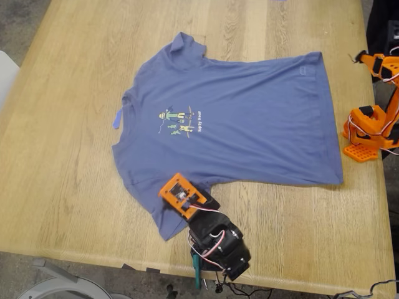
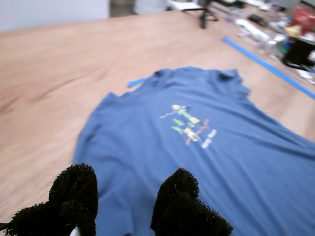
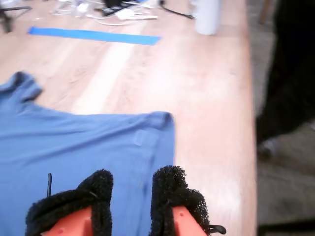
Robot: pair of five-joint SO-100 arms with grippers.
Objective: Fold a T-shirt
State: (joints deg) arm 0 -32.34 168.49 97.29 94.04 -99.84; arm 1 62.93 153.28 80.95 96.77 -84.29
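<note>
Now T-shirt (image 1: 249,131) flat on table (image 1: 62,156); first hand (image 2: 123,196) spread above sleeve; second hand (image 3: 130,191) slightly parted above hem.

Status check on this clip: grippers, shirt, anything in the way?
My first gripper open over the T-shirt, holding nothing. My second gripper open above the hem corner. Shirt flat, unfolded, print up. Nothing blocking.

Wooden table (image 1: 75,162), T-shirt (image 1: 249,131) spread flat

I see a light wooden table (image 1: 75,156), a short blue tape strip (image 1: 117,118), and a longer blue tape line (image 3: 93,35) beyond.
</note>
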